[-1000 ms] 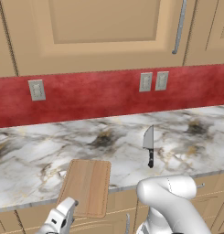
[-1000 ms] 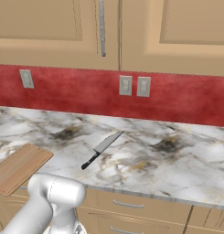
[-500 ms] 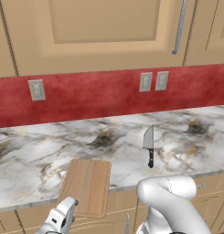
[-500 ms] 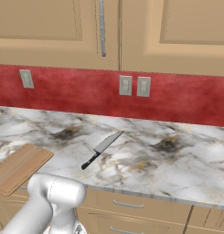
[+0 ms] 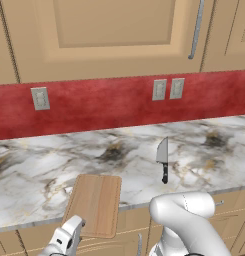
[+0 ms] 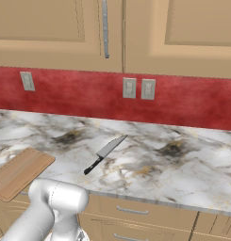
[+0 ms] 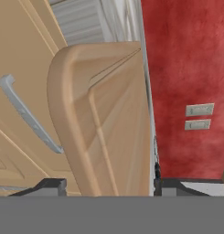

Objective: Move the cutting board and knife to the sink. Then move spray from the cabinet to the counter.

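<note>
The cutting board (image 6: 18, 172) is cut off at the left edge.

Arm: glossy white moulded shell, rounded tubular links. Large bulbous white elbow housing (image 5: 186, 212) with smooth curved surface and soft grey shading; same housing (image 6: 58, 197) seen from the other side. White wrist segment (image 5: 66, 239) shows darker grey seams and a dark joint band. Gripper (image 7: 109, 185): two small dark, blocky finger tips (image 7: 50, 185). No cables or markings discernible.

We saw tan upper cabinets (image 5: 109, 35) with a grey handle (image 5: 196, 31), a red backsplash (image 6: 79, 96) bearing outlet plates (image 6: 129, 88), and lower drawers (image 6: 136, 212).
</note>
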